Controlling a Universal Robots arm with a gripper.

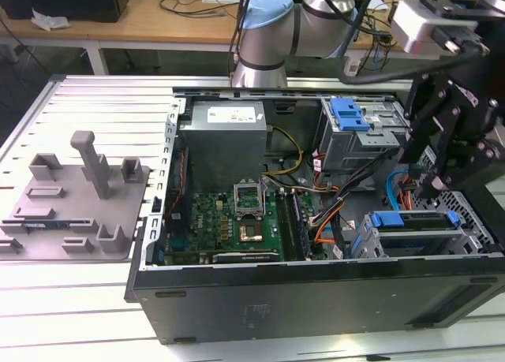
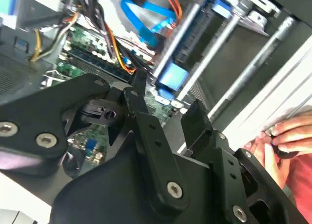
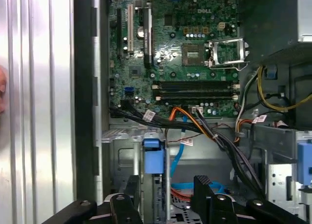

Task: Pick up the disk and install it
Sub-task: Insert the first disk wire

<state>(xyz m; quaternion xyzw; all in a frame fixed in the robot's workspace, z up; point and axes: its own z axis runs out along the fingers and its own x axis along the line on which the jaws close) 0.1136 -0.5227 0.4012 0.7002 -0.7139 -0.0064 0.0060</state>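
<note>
The disk [image 1: 414,229], a silver body in a blue carrier bracket, lies in the drive bay at the near corner of the open computer case, on the exterior view's right. Its blue bracket end also shows in both wrist views [image 3: 152,158] [image 2: 173,78]. My black gripper [image 1: 432,184] hangs just above the disk and apart from it. In both wrist views the gripper [image 3: 166,191] [image 2: 165,104] is open, with nothing held between its two black fingers [image 3: 202,185].
The case [image 1: 316,299] holds a green motherboard [image 1: 229,220], a grey power-supply box [image 1: 225,137], orange and blue cables [image 3: 185,119] and a blue latch piece [image 1: 349,113] on the upper drive cage. A grey fixture plate [image 1: 75,196] lies on the exterior view's left. A person's hand [image 2: 287,136] rests beside the case.
</note>
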